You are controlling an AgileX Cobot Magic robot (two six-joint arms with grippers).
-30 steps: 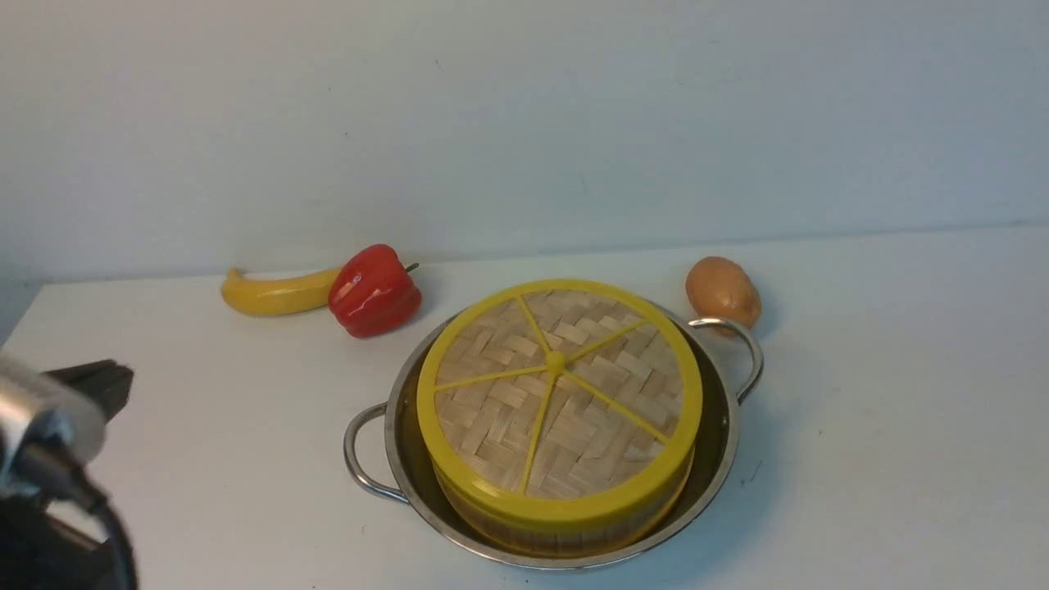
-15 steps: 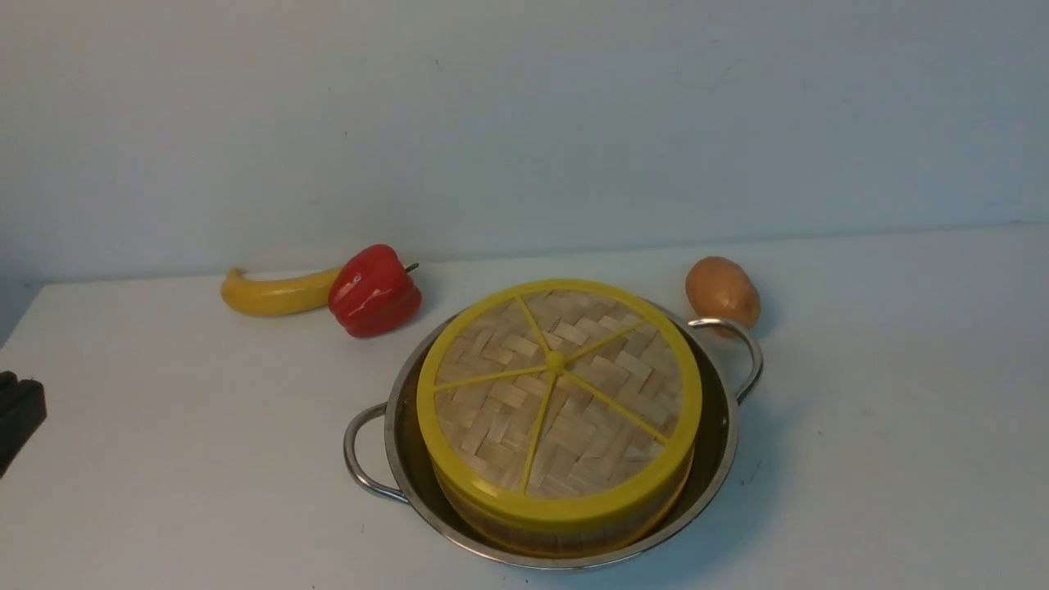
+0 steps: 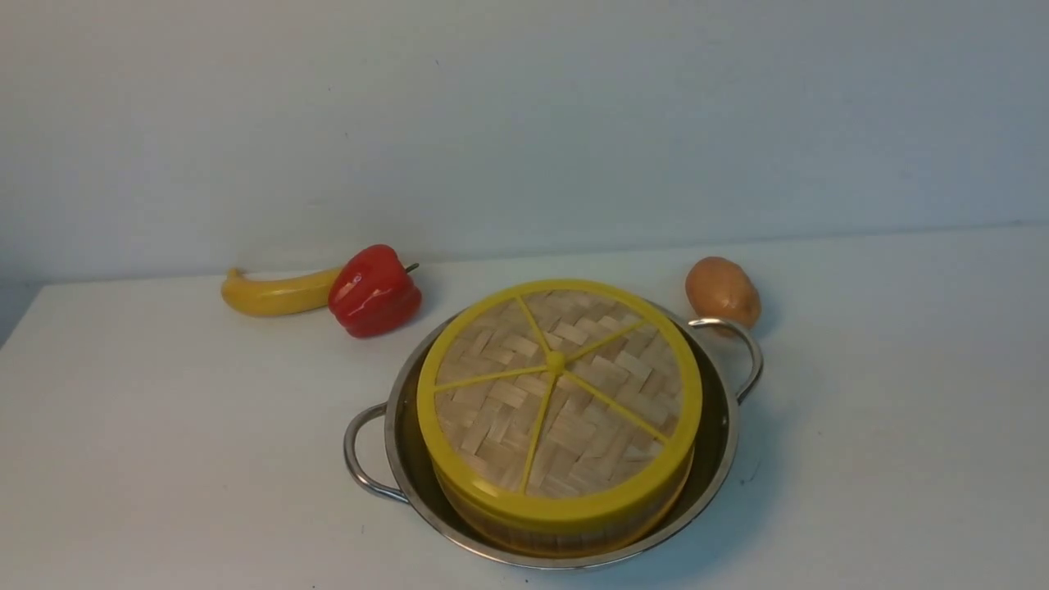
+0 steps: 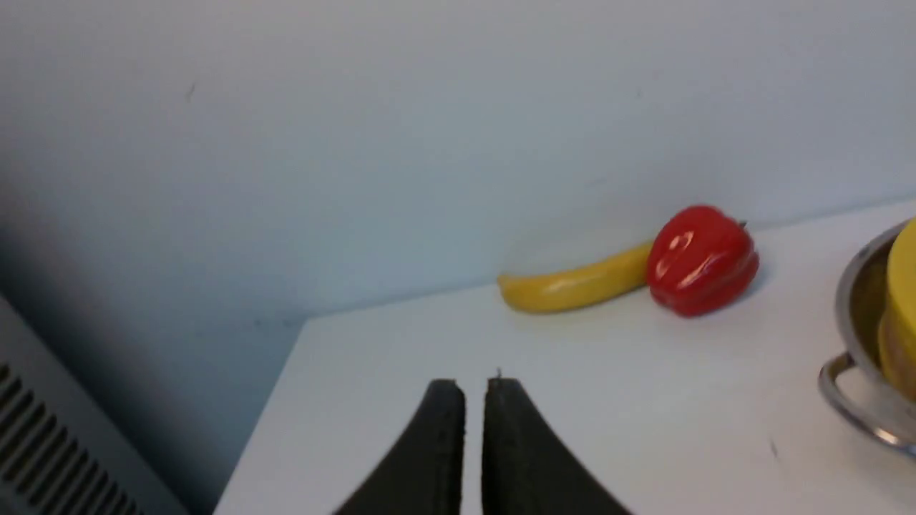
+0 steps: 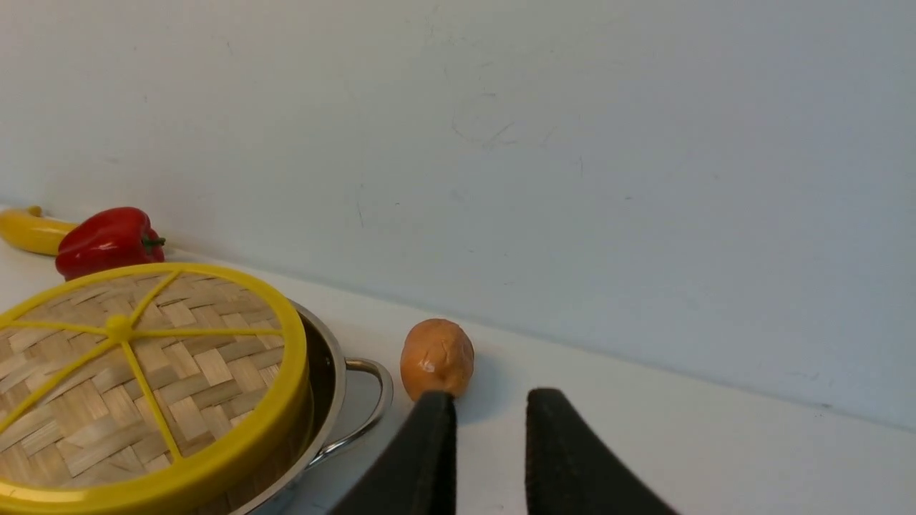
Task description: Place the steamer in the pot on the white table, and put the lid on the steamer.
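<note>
The steel pot (image 3: 721, 459) stands on the white table (image 3: 164, 451). Inside it sits the steamer (image 3: 565, 537), of which only a strip of bamboo wall shows. The woven lid (image 3: 557, 393) lies flat on top and hides the steamer's inside. Neither gripper appears in the front view. In the left wrist view my left gripper (image 4: 476, 386) hovers over bare table well left of the pot (image 4: 851, 343), its fingers a narrow slit apart and empty. My right gripper (image 5: 491, 400) is open and empty, right of the pot's handle (image 5: 372, 408) and well away from the lid (image 5: 136, 372).
A yellow banana (image 3: 274, 293) and a red pepper (image 3: 374, 291) lie together by the back wall, left of the pot. A brown potato (image 3: 722, 291) sits just behind the pot's right handle. The table's left edge (image 4: 265, 400) runs close to my left gripper.
My left arm, seen at the front view's left edge a second ago, has pulled back out of that view. The pot, steamer and lid have not moved.
</note>
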